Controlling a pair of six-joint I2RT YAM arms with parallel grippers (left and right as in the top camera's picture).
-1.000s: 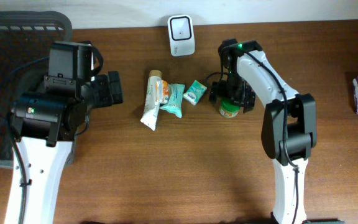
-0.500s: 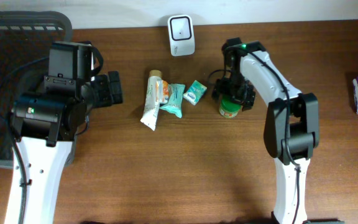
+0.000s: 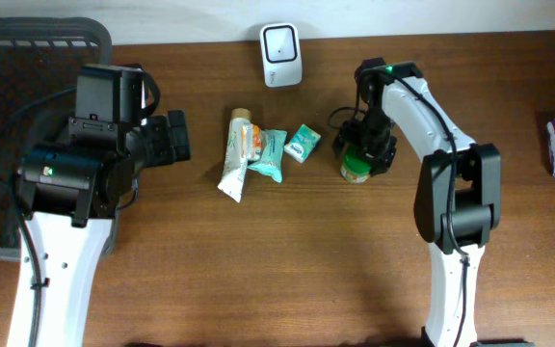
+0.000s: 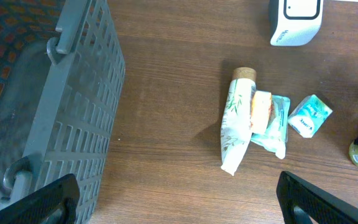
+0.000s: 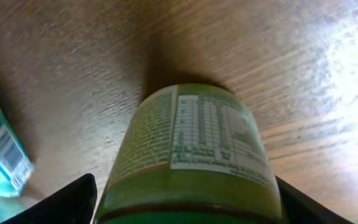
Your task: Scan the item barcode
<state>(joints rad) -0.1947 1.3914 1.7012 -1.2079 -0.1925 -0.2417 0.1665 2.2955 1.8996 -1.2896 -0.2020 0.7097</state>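
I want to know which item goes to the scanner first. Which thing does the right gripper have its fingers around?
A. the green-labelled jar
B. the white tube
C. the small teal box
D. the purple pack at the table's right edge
A: the right wrist view shows the green-labelled jar standing between the fingers of the right gripper, one finger on either side of it.

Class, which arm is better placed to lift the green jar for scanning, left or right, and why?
Right. The right claw is down over the green jar, fingers flanking it. The left claw hangs open beside the basket, with the tube and packets in between.
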